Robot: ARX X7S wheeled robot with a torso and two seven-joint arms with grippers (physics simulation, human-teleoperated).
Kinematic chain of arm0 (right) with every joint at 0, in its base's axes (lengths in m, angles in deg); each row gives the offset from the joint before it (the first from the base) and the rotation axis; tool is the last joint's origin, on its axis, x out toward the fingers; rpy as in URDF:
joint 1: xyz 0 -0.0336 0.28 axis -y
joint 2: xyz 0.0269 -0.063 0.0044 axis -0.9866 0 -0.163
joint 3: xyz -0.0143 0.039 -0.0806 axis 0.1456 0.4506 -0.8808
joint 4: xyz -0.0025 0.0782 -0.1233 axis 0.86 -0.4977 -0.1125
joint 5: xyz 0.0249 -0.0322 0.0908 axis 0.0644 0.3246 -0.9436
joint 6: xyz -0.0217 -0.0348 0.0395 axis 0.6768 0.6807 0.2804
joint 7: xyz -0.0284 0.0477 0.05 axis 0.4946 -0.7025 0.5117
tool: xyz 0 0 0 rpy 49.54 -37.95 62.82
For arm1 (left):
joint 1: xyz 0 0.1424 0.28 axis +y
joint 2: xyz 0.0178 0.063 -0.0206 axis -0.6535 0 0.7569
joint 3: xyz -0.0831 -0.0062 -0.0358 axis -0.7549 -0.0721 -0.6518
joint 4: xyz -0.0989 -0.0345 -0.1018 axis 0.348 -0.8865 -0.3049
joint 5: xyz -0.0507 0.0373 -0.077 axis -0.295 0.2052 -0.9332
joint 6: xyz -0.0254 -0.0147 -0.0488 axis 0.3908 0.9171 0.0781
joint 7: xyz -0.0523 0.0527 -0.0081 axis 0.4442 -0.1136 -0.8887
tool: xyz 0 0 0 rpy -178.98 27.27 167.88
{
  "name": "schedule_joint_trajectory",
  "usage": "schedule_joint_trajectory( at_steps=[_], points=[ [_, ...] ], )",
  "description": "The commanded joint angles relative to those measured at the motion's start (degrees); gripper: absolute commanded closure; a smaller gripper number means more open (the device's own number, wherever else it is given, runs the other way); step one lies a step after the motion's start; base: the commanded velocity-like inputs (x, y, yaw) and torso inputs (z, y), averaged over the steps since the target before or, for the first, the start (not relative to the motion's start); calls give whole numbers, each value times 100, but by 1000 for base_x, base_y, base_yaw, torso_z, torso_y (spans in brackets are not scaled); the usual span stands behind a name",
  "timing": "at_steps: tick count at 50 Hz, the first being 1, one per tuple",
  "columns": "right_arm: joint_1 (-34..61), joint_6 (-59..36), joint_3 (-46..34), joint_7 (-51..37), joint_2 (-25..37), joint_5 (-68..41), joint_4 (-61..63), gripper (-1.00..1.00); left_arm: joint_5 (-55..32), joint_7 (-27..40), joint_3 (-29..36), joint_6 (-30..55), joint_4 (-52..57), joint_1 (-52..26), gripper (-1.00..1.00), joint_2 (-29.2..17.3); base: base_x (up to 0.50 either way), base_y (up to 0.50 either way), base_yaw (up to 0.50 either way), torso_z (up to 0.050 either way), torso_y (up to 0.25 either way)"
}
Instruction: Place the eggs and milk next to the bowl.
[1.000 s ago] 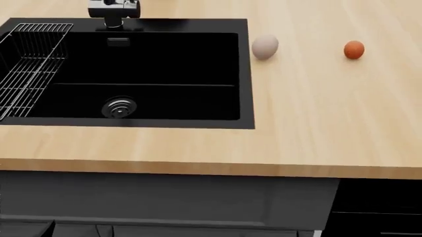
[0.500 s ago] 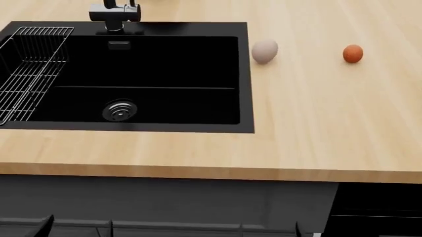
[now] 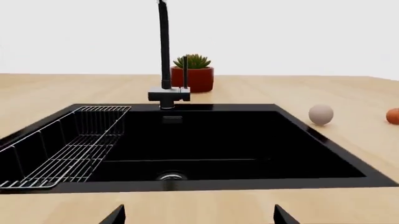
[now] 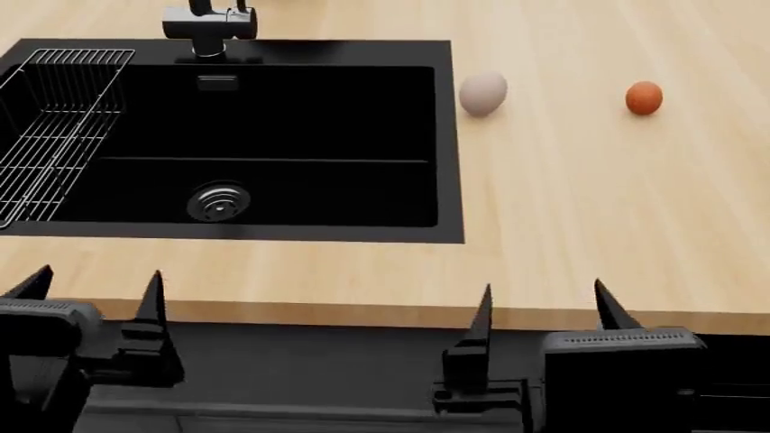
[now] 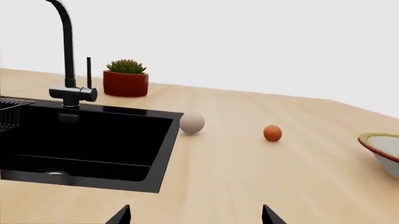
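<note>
Both grippers, left (image 4: 96, 302) and right (image 4: 542, 311), gape empty. Pale egg (image 4: 482, 93) at twelve o'clock: probably fragile, slippery; I would grip its midline.

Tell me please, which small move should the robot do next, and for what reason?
Probably reach the right gripper forward toward the orange-brown egg. Both grippers sit open and empty at the counter's near edge, the left gripper in front of the sink. Both eggs lie right of the sink, the pale egg beside its rim, and the bowl lies further right.
</note>
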Motion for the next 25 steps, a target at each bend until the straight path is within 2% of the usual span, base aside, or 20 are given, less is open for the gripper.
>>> schedule_joint_trajectory(
  at_steps=[1, 13, 25],
  points=[
    [880, -815, 315, 267, 189, -197, 212, -100, -259, -100, -388, 836, -177, -1243, -100, -96, 0, 0, 0, 0, 0],
    [1766, -1303, 362, 349, 332, -329, -43, -100, -259, -206, -316, 1060, -737, -2073, -100, -261, 0, 0, 0, 0, 0],
    [1865, -1434, 249, 332, 323, -338, -8, -100, -264, -248, -272, 998, -737, -2070, -100, -331, 0, -47, 0, 0, 0]
  ],
)
